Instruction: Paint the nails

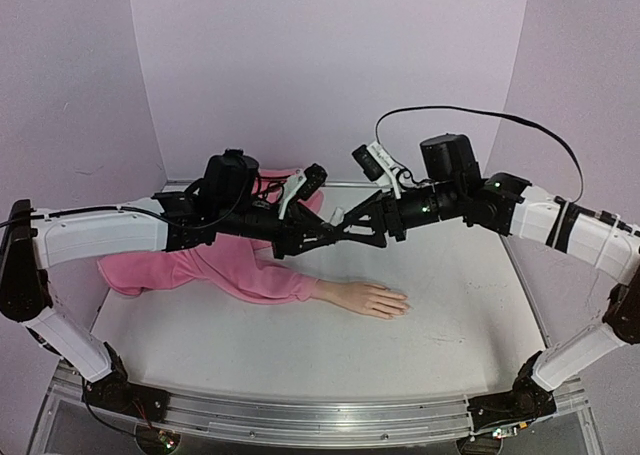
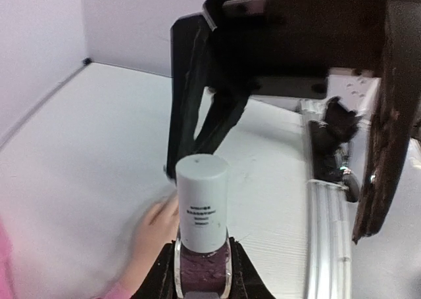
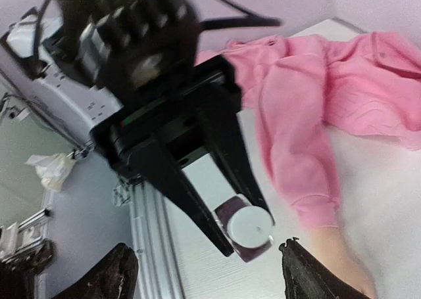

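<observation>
My left gripper is shut on the dark purple glass body of a small polish bottle with a white cap, held upright in the air. My right gripper is open, its fingers spread on either side of the cap without touching it. In the top view the two grippers meet above the middle of the table. The pale mannequin hand lies flat below them, coming out of a pink sleeve. It also shows in the left wrist view. Its nails are too small to make out.
The pink garment spreads over the back left of the white table. An aluminium rail runs along the near edge. Lilac walls close the back and sides. A black cable loops above the right arm.
</observation>
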